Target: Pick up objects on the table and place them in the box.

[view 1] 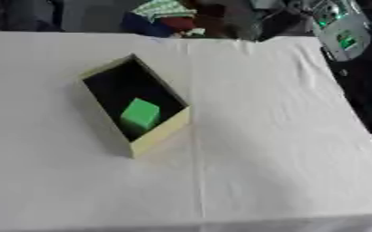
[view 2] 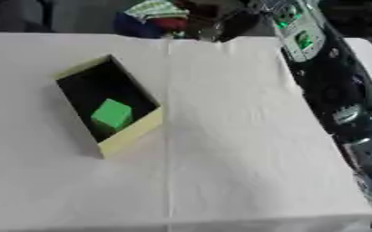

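a table (view 1: 284, 149) covered in a plain white cloth (view 1: 54, 181) fills most of both views, seen from above and slightly askew. a crease in the cloth runs from the far edge toward the near edge, just right of the box.

an open box (view 1: 159, 133) with pale yellow walls and a dark inside sits on the left half of the table, turned at an angle so 1 corner points toward the near edge. inside it lies 1 green block (view 1: 140, 114), a small cube-like shape, resting on the dark floor toward the near end of the box and close to its left wall. the cloth around the box shows nothing else lying on it.

the robot's right arm (view 2: 332, 90) shows along the right edge of the right eye view, black with silver parts and a panel with small green lights near its upper end. it hangs beside the right edge of the table, well apart from the box and the block, which lie far to its left. its hand cannot be made out, so it is not possible to tell whether the fingers are spread, pressed together or pinching anything. the left hand shows in neither view.

beyond the far edge of the table there is blurred clutter in green, white, red and blue.
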